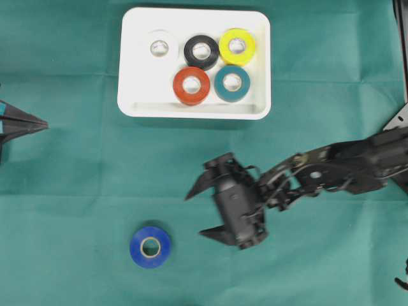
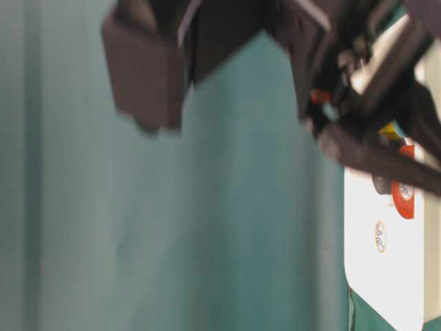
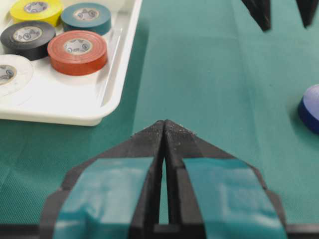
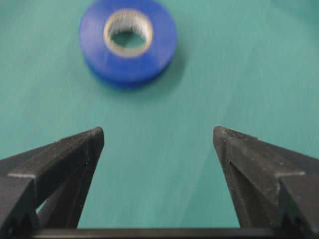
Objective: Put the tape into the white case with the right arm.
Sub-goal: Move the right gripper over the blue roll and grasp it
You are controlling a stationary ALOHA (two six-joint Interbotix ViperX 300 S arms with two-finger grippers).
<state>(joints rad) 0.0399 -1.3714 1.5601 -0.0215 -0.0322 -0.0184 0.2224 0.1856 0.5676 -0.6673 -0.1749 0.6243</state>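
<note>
Case [image 1: 131, 102]: five rolls | blue tape [image 1: 150, 247]: on cloth, unobstructed

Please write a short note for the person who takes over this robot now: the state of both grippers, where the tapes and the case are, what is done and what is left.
Right gripper: open, empty, above the green cloth, fingers pointing toward the blue tape, not touching it.
Left gripper: shut, empty, parked at the left edge, away from the work.
White case: at the top of the overhead view. It holds five rolls lying flat: white, black, yellow, red, teal.
Done: five rolls lie in the case.
Left: grasp the blue tape with the right arm, carry it to the case, release it in the free space on the left side.
</note>
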